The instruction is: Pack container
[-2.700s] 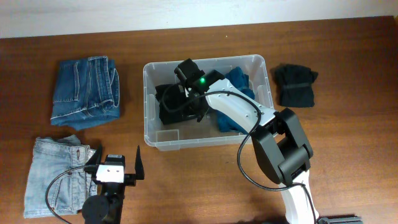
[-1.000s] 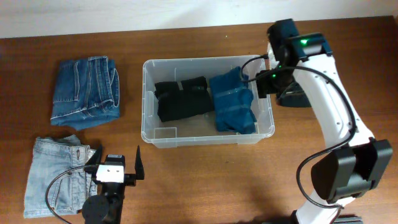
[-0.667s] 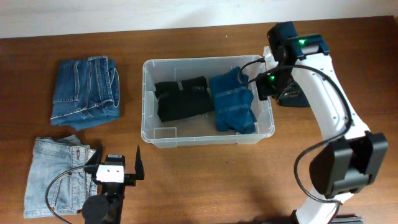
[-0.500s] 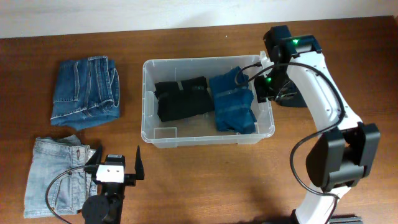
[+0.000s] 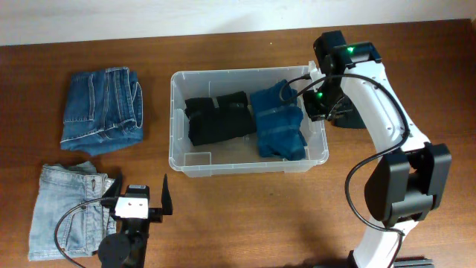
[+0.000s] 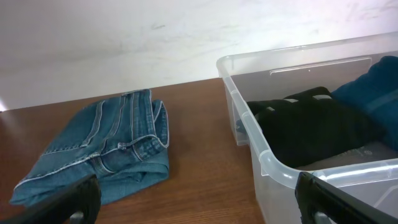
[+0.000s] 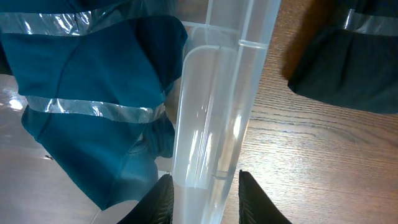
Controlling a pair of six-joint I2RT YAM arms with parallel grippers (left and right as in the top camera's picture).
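1. As I am looking down on it, the wooden table (image 5: pixel 245 216) is carrying everything.
2. The container (image 5: pixel 249 72) is sitting near the far edge, about midway along it and slightly toward the right.
3. The right arm (image 5: pixel 379 112) is reaching from the near right corner up to the container's right end.
4. A folded pair of dark blue jeans (image 5: pixel 104 108) is lying toward the far left corner, well apart from the container.
5. A paler pair of jeans (image 5: pixel 63 212) is lying at the near left corner, partly under the left arm.
6. A teal garment (image 5: pixel 279 123) is filling the container's right half.
7. A black garment (image 5: pixel 217 117) is lying beside it in the left half, the two touching.
8. A black bundle (image 7: pixel 348 68) is lying on the wood just outside the right wall.
9. The right gripper (image 7: pixel 202 199) is straddling that wall's rim, fingers spread, not clamping it.
10. The left gripper (image 6: pixel 198 193) is hovering near the front edge, fingers released and wide, grasping nothing.
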